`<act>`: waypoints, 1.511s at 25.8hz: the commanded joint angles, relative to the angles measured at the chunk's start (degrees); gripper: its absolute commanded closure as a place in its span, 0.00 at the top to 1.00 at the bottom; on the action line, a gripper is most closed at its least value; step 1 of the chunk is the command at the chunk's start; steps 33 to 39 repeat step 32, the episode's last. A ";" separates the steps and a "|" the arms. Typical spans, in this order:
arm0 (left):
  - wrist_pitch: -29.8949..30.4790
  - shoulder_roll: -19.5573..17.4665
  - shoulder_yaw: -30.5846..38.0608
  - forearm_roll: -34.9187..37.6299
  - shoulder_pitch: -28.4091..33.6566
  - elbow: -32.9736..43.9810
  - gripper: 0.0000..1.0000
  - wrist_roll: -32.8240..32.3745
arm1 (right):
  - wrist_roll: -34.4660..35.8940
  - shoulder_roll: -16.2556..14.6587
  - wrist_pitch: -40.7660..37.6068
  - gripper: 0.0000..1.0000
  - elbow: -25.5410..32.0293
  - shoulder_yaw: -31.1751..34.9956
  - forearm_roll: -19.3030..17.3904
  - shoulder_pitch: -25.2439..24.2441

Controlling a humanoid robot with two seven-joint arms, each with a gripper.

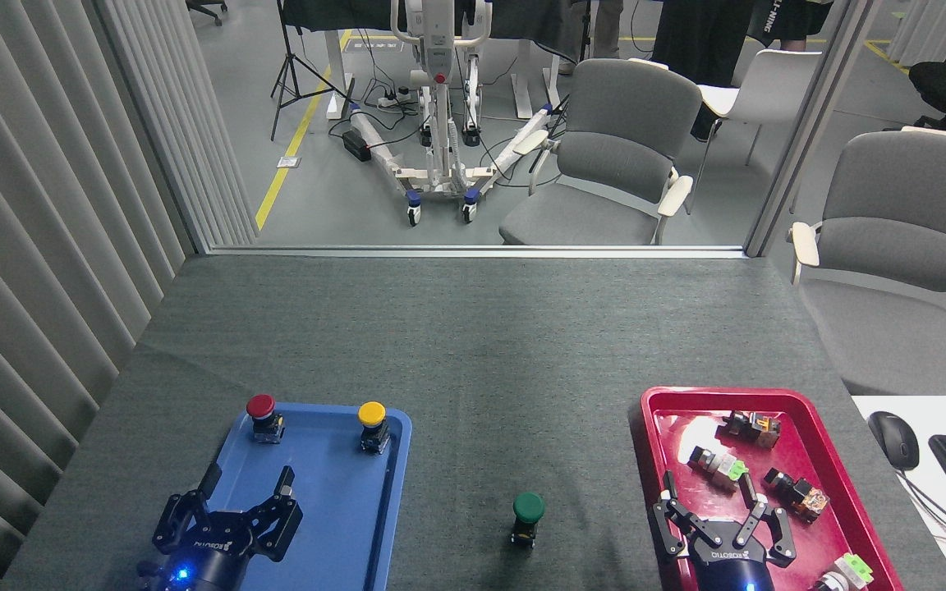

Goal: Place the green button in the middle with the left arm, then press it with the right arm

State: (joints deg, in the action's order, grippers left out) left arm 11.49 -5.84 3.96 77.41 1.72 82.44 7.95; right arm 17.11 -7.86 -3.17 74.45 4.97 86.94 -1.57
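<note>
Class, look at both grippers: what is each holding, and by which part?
Nothing. The left gripper and right gripper are both open and empty; the green button stands untouched between them.

The green button (528, 518) stands upright on the bare worktop (473, 361) between the blue tray (387, 509) and red tray (847, 509). The left gripper (247, 491) and right gripper (721, 501) hover over their trays, jaws spread.
</note>
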 commanded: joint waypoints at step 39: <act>1.60 0.04 0.00 -0.15 -0.22 -0.08 1.00 -0.04 | 2.05 1.09 0.62 1.00 4.48 -0.22 -2.65 -4.50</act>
